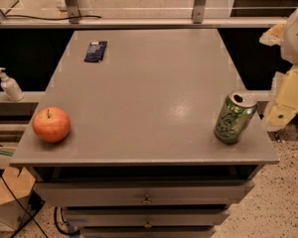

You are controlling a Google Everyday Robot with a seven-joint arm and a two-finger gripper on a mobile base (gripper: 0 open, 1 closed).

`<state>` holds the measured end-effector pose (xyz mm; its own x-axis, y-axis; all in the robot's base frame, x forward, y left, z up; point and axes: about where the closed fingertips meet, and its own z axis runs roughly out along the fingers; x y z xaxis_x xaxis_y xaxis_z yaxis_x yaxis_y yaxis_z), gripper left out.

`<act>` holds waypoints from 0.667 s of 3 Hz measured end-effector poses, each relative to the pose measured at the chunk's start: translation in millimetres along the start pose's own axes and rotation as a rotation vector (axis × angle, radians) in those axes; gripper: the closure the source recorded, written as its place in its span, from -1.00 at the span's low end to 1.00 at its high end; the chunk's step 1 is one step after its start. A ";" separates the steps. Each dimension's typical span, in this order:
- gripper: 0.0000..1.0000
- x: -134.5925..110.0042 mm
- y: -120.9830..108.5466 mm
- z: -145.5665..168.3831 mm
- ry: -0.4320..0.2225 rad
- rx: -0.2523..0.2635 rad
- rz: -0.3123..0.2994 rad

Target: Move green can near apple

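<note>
The green can stands upright near the front right corner of the grey table, with its silver top open. The red-orange apple sits near the front left edge, far from the can. My gripper is a pale yellow and white shape at the right edge of the view, just beyond the table's right side. It is to the right of the can, higher than its top and apart from it, and it holds nothing that I can see.
A dark blue packet lies at the back left of the table. A white pump bottle stands on a lower ledge to the left. Drawers are below the table's front edge. A rail with posts runs behind.
</note>
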<state>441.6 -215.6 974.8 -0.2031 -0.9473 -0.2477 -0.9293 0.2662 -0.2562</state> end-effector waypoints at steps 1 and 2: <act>-1.00 2.5 -4.3 15.8 -0.044 -0.014 0.007; -1.00 5.4 -6.0 40.0 -0.071 -0.055 0.016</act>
<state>458.4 -215.2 937.6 -0.1976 -0.9274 -0.3176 -0.9420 0.2692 -0.2001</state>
